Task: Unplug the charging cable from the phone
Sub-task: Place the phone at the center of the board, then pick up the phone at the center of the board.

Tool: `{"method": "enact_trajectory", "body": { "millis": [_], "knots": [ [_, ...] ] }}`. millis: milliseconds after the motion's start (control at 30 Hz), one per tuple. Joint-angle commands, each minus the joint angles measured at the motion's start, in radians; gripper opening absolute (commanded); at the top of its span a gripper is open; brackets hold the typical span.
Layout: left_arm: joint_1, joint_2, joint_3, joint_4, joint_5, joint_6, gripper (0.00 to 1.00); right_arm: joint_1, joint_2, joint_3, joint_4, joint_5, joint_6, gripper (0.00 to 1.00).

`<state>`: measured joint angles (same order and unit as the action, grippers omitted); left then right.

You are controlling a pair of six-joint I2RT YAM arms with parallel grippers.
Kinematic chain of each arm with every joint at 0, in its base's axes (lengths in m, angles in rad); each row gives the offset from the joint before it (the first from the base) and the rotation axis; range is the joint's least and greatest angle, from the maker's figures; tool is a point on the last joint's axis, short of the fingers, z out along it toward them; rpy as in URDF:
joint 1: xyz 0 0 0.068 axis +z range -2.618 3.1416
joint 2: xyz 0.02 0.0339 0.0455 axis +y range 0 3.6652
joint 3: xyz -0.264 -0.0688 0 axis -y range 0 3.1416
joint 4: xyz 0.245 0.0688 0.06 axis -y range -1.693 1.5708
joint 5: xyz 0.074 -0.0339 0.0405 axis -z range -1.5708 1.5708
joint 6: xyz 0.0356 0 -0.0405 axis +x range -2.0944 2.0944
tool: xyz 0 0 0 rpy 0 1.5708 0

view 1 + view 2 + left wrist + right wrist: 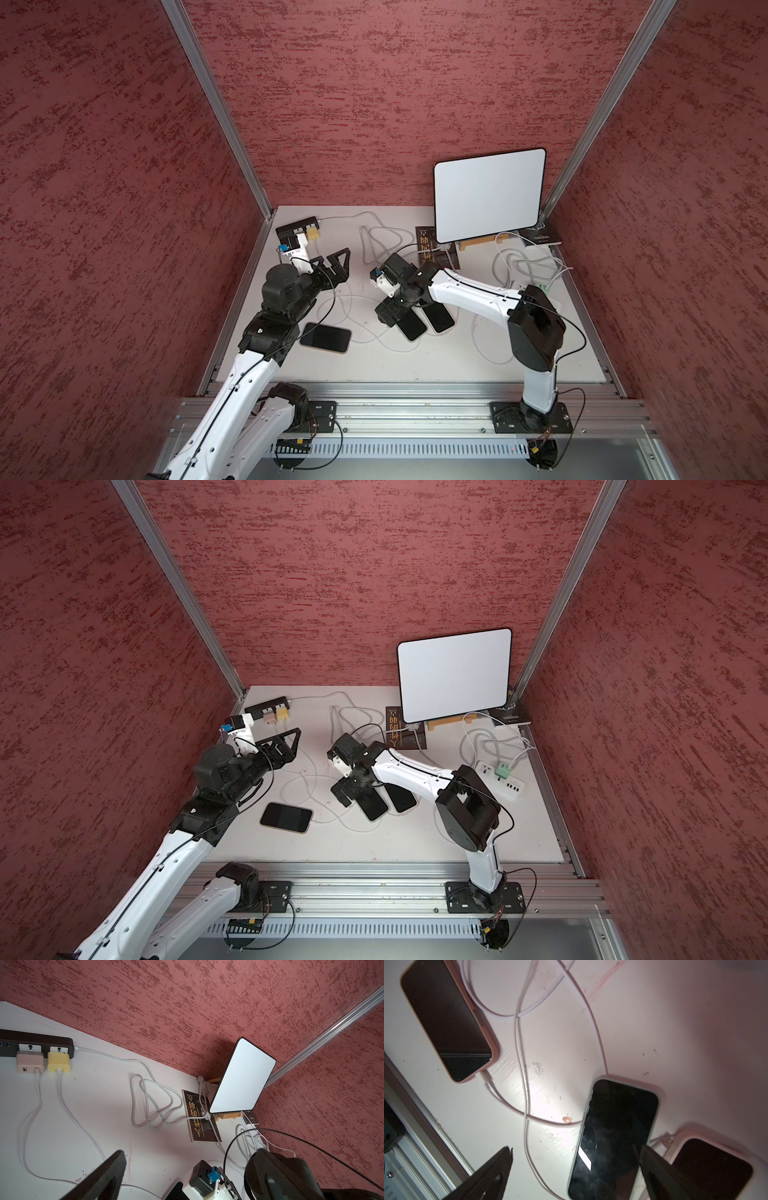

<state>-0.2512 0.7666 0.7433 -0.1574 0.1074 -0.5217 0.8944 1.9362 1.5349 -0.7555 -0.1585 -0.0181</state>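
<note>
Right wrist view: phone (618, 1126) lies flat beneath the right gripper (574, 1149), between its fingers.
Grip: spread wide, holding nothing.

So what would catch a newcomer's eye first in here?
Probably the white-screened rectangular tablet propped up in the far right corner against mottled red walls. Then the tangle of white cables sprawling over the white table, and three dark-screened phones lying flat among them, two beneath the open right gripper.
</note>
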Motion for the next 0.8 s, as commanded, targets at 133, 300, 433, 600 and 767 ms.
{"method": "enact_trajectory", "body": {
  "millis": [133,300,433,600,767],
  "knots": [
    [0.016,0.007,0.030,0.007,0.021,0.012,1.00,0.051,0.028,-0.016,0.179,-0.104,-0.153,0.99],
    [0.018,0.010,0.034,0.007,0.022,0.010,1.00,0.082,0.068,-0.007,0.265,-0.168,-0.191,0.99],
    [0.020,0.007,0.030,0.010,0.020,0.005,1.00,0.112,0.096,-0.008,0.324,-0.171,-0.219,0.99],
    [0.020,0.011,0.030,0.010,0.024,0.005,1.00,0.139,0.123,-0.007,0.385,-0.189,-0.223,0.99],
    [0.021,0.008,0.031,0.010,0.022,0.005,1.00,0.168,0.181,0.034,0.391,-0.197,-0.216,0.99]
  ]
}}
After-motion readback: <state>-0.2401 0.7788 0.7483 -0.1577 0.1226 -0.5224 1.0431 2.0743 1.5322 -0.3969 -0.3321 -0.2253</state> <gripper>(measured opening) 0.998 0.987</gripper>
